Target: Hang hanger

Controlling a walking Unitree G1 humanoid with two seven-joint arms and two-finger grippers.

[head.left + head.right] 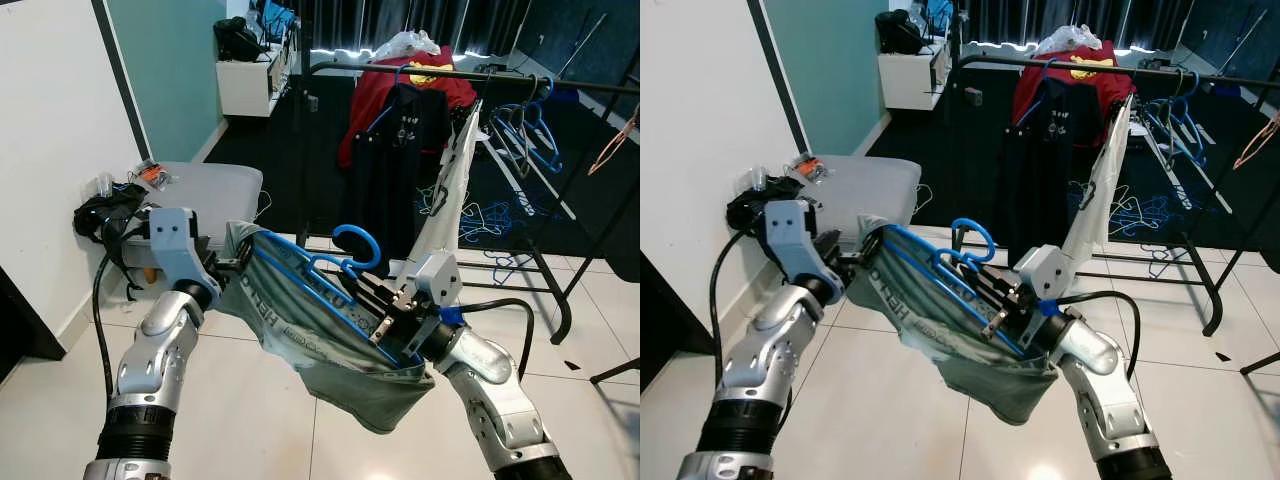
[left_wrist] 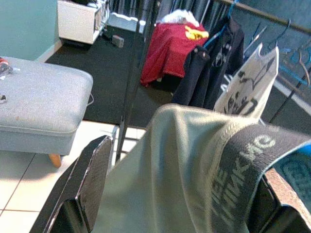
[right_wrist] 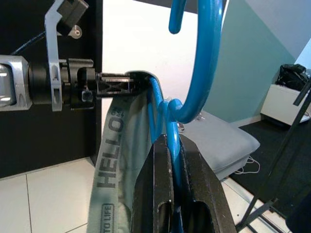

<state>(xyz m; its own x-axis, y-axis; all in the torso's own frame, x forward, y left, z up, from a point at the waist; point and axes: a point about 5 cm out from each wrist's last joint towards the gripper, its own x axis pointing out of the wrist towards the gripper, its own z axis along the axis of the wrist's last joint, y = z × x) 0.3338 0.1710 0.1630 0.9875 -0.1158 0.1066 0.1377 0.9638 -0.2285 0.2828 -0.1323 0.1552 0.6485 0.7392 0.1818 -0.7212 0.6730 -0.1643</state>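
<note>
My left gripper is open around one end of the grey garment's waistband; my right gripper (image 1: 385,325) is clamped on the blue hanger (image 1: 335,275) threaded inside it. Carry step, I judge; next lift hook onto rack rail (image 1: 480,75) ahead.

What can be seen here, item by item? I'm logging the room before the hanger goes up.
Blue plastic hanger: one, blue, held by the right gripper, grey garment on it.
Grey garment with lettered waistband: one, grey-green, draped on the hanger.
Black metal clothes rack: one, black, behind, holding black and white clothes.
Spare blue hangers: several, blue, on the rack's right end.
Grey padded ottoman: one, grey, left, by the wall.
White cabinet: one, white, far left.
Left gripper: fingers open around the garment's edge.
Right gripper: fingers shut on the hanger.
</note>
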